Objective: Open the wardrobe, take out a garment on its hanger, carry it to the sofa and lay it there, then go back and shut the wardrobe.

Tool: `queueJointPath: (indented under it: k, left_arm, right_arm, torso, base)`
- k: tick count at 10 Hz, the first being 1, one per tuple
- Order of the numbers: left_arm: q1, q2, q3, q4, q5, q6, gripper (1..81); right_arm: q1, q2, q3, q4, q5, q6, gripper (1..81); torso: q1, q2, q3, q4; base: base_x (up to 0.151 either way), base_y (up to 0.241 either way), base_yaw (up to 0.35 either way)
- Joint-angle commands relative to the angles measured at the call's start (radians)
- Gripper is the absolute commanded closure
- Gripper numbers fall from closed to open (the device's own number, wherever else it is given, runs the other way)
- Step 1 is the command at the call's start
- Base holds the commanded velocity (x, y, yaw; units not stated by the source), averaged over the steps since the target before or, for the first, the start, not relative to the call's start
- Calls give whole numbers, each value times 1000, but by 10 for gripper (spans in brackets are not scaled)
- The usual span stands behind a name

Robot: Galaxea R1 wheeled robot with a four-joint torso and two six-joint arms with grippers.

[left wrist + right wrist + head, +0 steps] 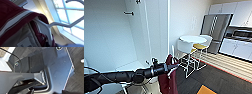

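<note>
Overhead, left hand [170, 67] grips hanger [50, 32] under garment [167, 80]; right hand's state unclear

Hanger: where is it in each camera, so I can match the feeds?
Head view: hanger sticks up at lower centre, above the garment, at the left claw.
Left wrist view: white hanger crosses the middle, with its hook toward the window.
Right wrist view: I cannot find it.
Shared landmark: the maroon garment.
</note>
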Motion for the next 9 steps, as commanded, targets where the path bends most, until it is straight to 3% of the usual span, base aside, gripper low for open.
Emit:
queueJointPath:
  k: [1,2,3,5,6,9]
  left_arm:
    - [-172,-2,35,52,-91,17,811]
    - [-172,-2,35,52,-93,17,811]
    - [-172,-1,35,52,-93,17,811]
    - [-172,-2,35,52,-92,17,811]
    - [-172,-2,36,52,-93,17,811]
    - [-172,1,36,52,-93,18,811]
  right_arm:
    - [29,3,4,-3,-46,0,10]
    - [29,3,4,-1,-46,0,10]
    - [29,1,2,-1,-44,3,10]
    - [30,-1,2,-1,-44,3,10]
    - [32,-1,2,-1,-47,1,10]
    - [33,-1,1,0,-49,3,10]
  torso:
    - [0,0,0,96]
    - [0,0,3,203]
    - [0,0,6,43]
    - [0,0,6,101]
    - [0,0,6,112]
    - [0,0,6,111]
  base:
    - [0,0,-281]
    - [0,0,-280]
    - [0,0,-281]
    - [0,0,-281]
    - [0,0,-281]
    - [0,0,-281]
